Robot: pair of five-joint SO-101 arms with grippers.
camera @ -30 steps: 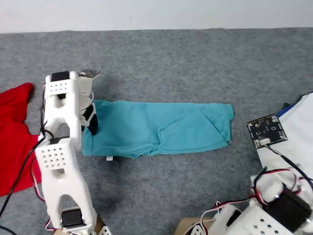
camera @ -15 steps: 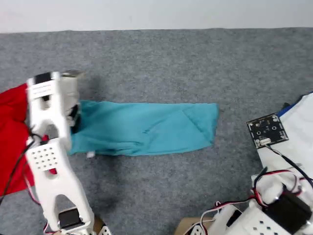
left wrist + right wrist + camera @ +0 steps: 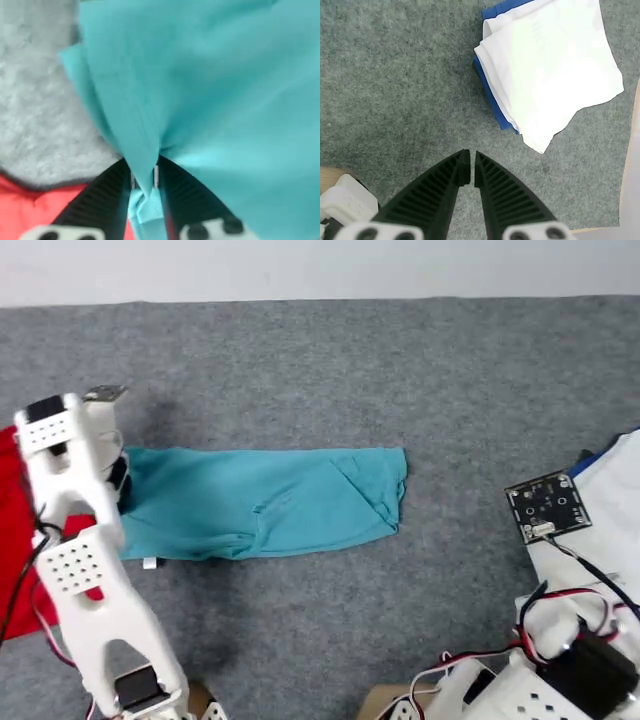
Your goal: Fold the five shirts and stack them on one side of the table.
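Observation:
A teal shirt (image 3: 260, 502), folded into a long band, lies across the middle of the grey table. My left gripper (image 3: 118, 478) is at its left end, shut on a pinch of the teal cloth (image 3: 215, 90); in the left wrist view the fabric bunches between the fingers (image 3: 145, 177). A red shirt (image 3: 15, 540) lies crumpled at the table's left edge, partly hidden by the left arm, and its red cloth (image 3: 25, 210) shows just beside the gripper. My right gripper (image 3: 470, 167) hovers shut over bare carpet, close to a folded white shirt (image 3: 550, 65) stacked on a blue one (image 3: 487, 85).
The white and blue stack (image 3: 615, 490) sits at the right edge, behind the right arm's wrist board (image 3: 545, 505). Grey carpet (image 3: 400, 370) covers the table beyond and in front of the teal shirt. A pale wall runs along the far edge.
The left arm has moved left, dragging the teal shirt with it; the shirt's right end has slid from about x 475 to x 405. The right arm stays still.

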